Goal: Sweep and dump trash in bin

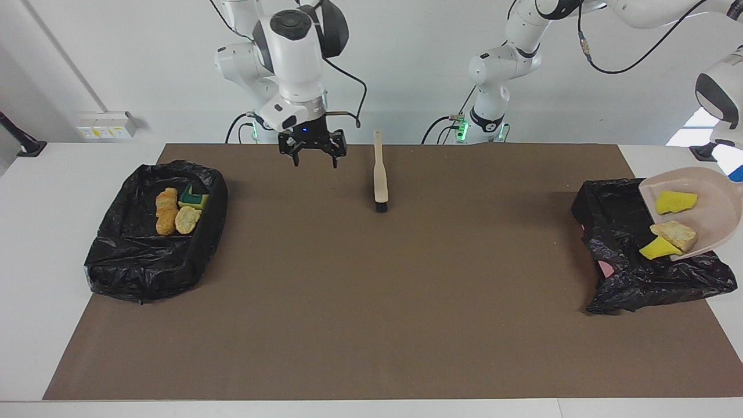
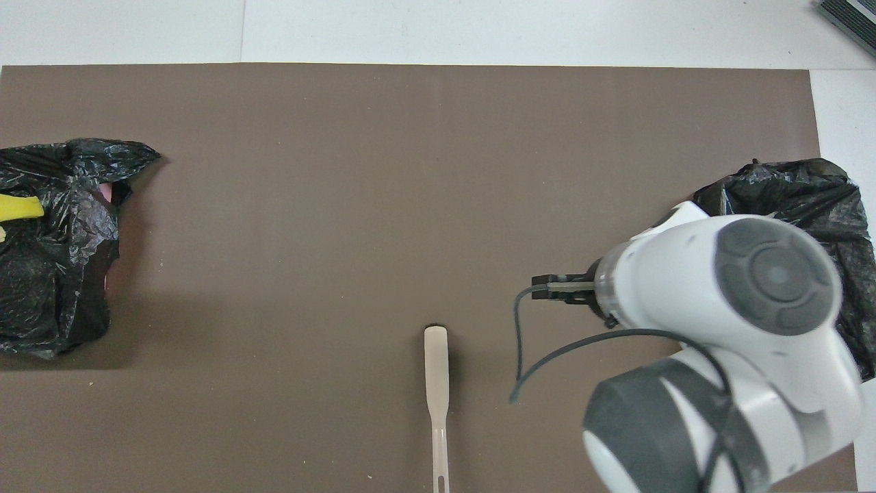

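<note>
**A:** What is each end effector doing?

**B:** The left end effector [image 1: 736, 172] is barely in view at the edge of the facing view. It is clamped on the handle of the dustpan [image 1: 705, 200], which it holds tilted in the air over the black-bagged bin [image 1: 615, 203] at the left arm's end of the tabletop [image 1: 667, 360]. The right end effector [image 1: 312, 146] has its fingers apart and empty. It is moving fast over the brown mat [image 1: 371, 302], close to the brush [image 1: 381, 180] lying there.

**A:** And the trash?

**B:** Three pieces are in the pan: a yellow sponge chunk [image 1: 675, 201] higher up, a bread lump [image 1: 674, 234] lower down, and another yellow chunk [image 1: 659, 248] at the lip. Four more lie in the second bin [image 1: 116, 249] at the right arm's end.

**A:** What could go wrong?

**B:** I think the main risk is a miss. The bag is crumpled and slumped over the rim, so the opening is hard to read. A light sponge sliding off the lip could land on a fold and roll onto the mat.

**A:** Anything else?

**B:** If the tilt is too shallow, the bread lump may stick in the pan. If it is too sharp, all three pieces drop at once and bounce. The pan could also twist in the grip, since it is held only by its handle.
</note>
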Tool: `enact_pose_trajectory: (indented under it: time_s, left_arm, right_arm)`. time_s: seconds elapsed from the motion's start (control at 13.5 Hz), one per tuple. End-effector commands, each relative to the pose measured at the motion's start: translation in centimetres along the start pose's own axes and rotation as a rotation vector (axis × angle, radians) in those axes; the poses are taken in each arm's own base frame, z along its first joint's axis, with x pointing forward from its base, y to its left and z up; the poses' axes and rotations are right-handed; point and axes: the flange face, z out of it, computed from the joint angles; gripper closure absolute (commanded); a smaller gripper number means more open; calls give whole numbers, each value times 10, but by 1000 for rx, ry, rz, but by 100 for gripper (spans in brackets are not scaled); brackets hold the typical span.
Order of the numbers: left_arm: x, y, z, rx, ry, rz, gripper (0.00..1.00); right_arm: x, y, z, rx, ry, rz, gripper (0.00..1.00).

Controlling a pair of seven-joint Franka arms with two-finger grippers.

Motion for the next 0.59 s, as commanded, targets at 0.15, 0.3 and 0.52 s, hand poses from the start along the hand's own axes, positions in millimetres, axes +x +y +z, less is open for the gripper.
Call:
enact_pose_trajectory:
  time_s: [0.15, 0.3, 0.52]
  left_arm:
    - [1, 15, -40, 3, -241, -45, 100]
    - [5, 22, -48, -33, -305, -124, 100]
    - [31, 17, -83, -86, -344, -168, 100]
  right_arm:
    - [39, 116, -51, -48, 69, 8, 0]
    - [47, 150, -71, -80, 97, 32, 0]
    - [42, 197, -105, -70, 29, 7, 0]
